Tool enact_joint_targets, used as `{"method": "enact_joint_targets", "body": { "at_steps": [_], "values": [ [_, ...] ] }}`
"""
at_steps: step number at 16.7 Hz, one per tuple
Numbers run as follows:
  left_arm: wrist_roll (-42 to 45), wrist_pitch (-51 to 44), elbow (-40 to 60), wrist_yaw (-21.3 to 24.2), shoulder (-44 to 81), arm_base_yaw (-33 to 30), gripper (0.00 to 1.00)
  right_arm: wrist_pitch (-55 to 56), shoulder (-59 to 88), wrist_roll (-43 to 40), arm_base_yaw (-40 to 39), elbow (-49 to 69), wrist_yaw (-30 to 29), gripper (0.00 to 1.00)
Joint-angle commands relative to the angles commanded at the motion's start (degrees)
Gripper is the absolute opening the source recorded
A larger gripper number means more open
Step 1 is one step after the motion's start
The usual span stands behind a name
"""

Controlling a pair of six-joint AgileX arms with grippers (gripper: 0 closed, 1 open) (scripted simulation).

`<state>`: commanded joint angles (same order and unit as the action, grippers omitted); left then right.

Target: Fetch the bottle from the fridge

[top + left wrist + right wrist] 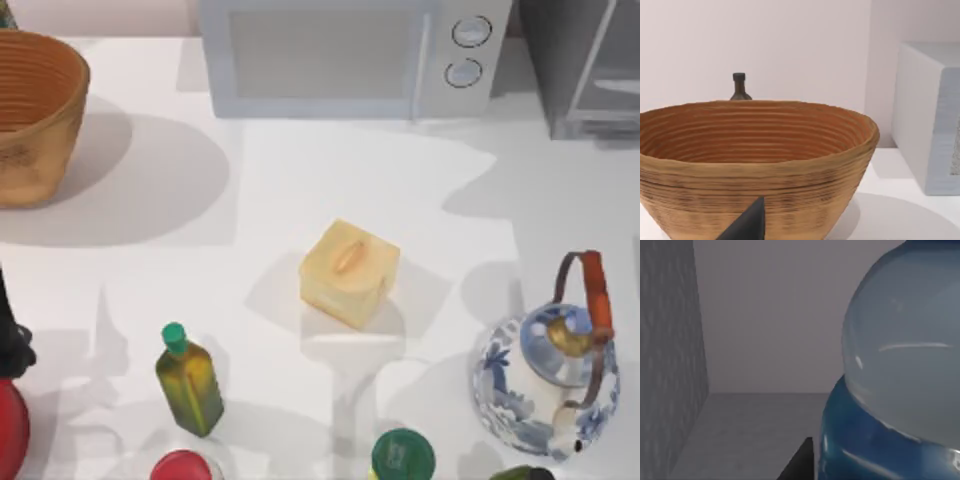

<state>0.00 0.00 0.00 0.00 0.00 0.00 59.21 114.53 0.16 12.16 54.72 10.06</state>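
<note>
A kitchen counter, rendered in simulation.

On the white tabletop a white microwave stands at the upper middle, the grey fridge at the upper right, a blue-and-white teapot at the lower right, a woven basket at the upper left.

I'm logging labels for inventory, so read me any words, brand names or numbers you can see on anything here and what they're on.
None readable.
White microwave: two round knobs, no legible markings.
Olive-green square bottle: no label text.
Blue-and-white teapot: painted pattern, no words.
</note>
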Motion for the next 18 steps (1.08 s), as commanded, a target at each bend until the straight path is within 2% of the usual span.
{"method": "enact_joint_targets", "body": {
  "at_steps": [5, 11, 15, 18],
  "values": [
    [0.0, 0.0, 0.0, 0.0, 0.0, 0.0, 1.0, 4.7, -7.5, 0.0, 1.3, -12.0, 1.4, 0.0],
    [0.0, 0.0, 0.0, 0.0, 0.0, 0.0, 1.0, 5.0, -7.7, 0.1, 1.0, -12.6, 1.5, 0.0],
    [0.0, 0.0, 0.0, 0.0, 0.0, 0.0, 1.0, 1.5, -13.0, 0.1, 0.2, -14.7, 0.9, 0.0],
    [0.0, 0.0, 0.0, 0.0, 0.0, 0.0, 1.0, -4.6, -23.0, 0.0, -1.1, -18.6, -0.3, 0.0]
  ]
}}
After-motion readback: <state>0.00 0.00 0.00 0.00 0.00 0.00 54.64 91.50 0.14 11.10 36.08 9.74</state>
